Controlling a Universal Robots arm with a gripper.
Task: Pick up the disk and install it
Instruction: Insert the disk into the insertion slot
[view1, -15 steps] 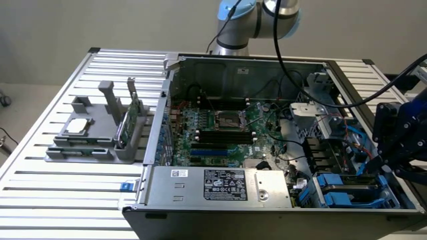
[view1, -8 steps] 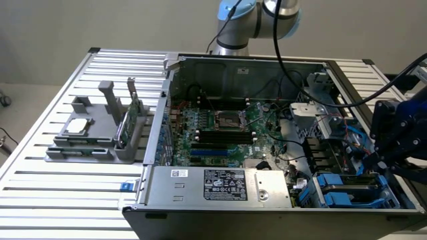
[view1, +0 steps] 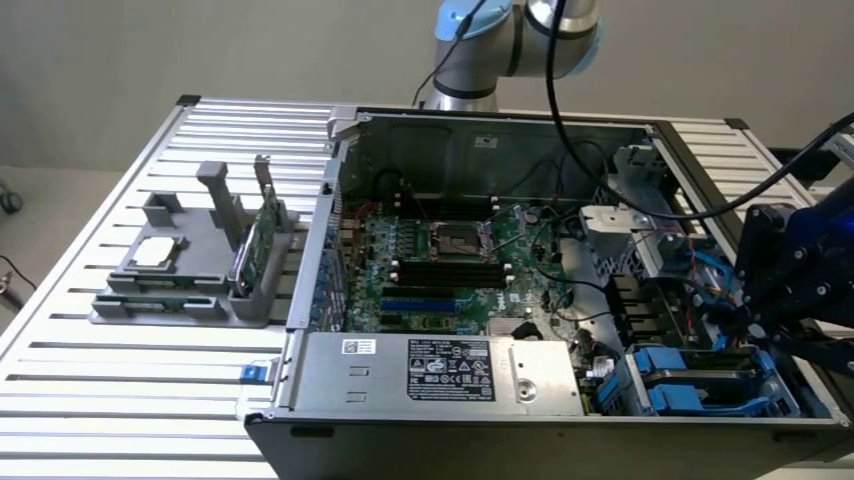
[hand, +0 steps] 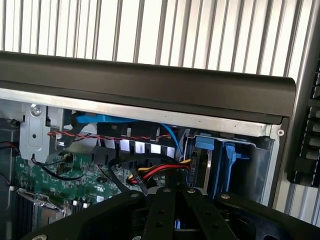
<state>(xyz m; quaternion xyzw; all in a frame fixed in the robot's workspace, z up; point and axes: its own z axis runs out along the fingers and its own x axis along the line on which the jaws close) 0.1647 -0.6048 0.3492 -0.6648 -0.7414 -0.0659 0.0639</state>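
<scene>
Reaching down into the open computer case (view1: 534, 250), the black gripper (view1: 747, 325) (clenched shut) hovers by two blue-railed drive bays (view1: 701, 385).

Even, soft overhead light; the slatted table (view1: 120, 400) glares pale white beside the dim, shadowed computer case (view1: 534, 250) interior; wrist view slightly soft

Open computer case (view1: 534, 250) on slatted table (view1: 80, 400), parts stand (view1: 187, 270) at exterior view's left.

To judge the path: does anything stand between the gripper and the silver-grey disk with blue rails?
Nothing visible does: the gripper hangs above the silver-grey disk with blue side rails, in a corner of the black computer case.
</scene>
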